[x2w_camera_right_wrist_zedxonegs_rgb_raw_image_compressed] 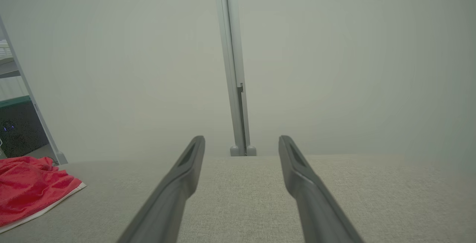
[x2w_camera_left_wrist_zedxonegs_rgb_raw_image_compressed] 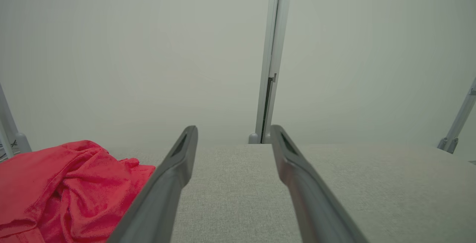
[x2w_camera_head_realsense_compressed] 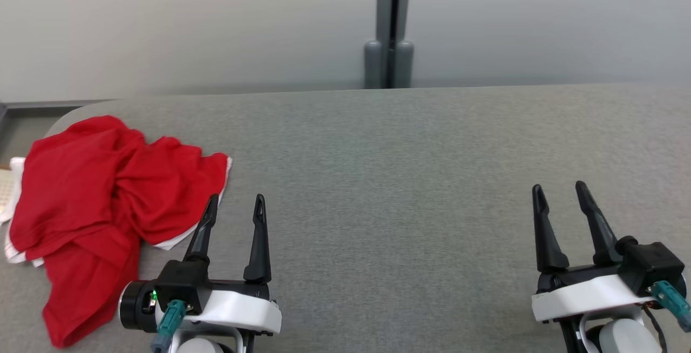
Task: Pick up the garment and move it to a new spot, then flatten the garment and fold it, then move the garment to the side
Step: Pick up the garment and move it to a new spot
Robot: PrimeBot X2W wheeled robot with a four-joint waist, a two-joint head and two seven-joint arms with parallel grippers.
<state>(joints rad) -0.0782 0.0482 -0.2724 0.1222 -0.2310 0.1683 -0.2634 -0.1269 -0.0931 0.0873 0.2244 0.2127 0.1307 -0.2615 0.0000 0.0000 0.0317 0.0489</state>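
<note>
A crumpled red garment (x2w_camera_head_realsense_compressed: pixel 102 202) with white trim lies in a heap at the left end of the grey table (x2w_camera_head_realsense_compressed: pixel 410 180). Part of it hangs toward the front edge. My left gripper (x2w_camera_head_realsense_compressed: pixel 236 201) stands open just right of the heap, its left fingertip level with the cloth's right hem, with nothing between its fingers. The left wrist view has the garment (x2w_camera_left_wrist_zedxonegs_rgb_raw_image_compressed: pixel 63 191) at the lower left of the open left gripper (x2w_camera_left_wrist_zedxonegs_rgb_raw_image_compressed: pixel 232 131). My right gripper (x2w_camera_head_realsense_compressed: pixel 559 190) is open and bare near the table's right front. From the right gripper (x2w_camera_right_wrist_zedxonegs_rgb_raw_image_compressed: pixel 241 141) the garment (x2w_camera_right_wrist_zedxonegs_rgb_raw_image_compressed: pixel 29 187) sits far left.
A pale partition wall with a grey post (x2w_camera_head_realsense_compressed: pixel 390 24) runs behind the table's far edge. A slanted metal leg (x2w_camera_left_wrist_zedxonegs_rgb_raw_image_compressed: pixel 459 118) stands at the far right. A white perforated object (x2w_camera_head_realsense_compressed: pixel 6 188) peeks out under the garment's left side. Dark equipment (x2w_camera_right_wrist_zedxonegs_rgb_raw_image_compressed: pixel 18 131) sits beyond the table's left end.
</note>
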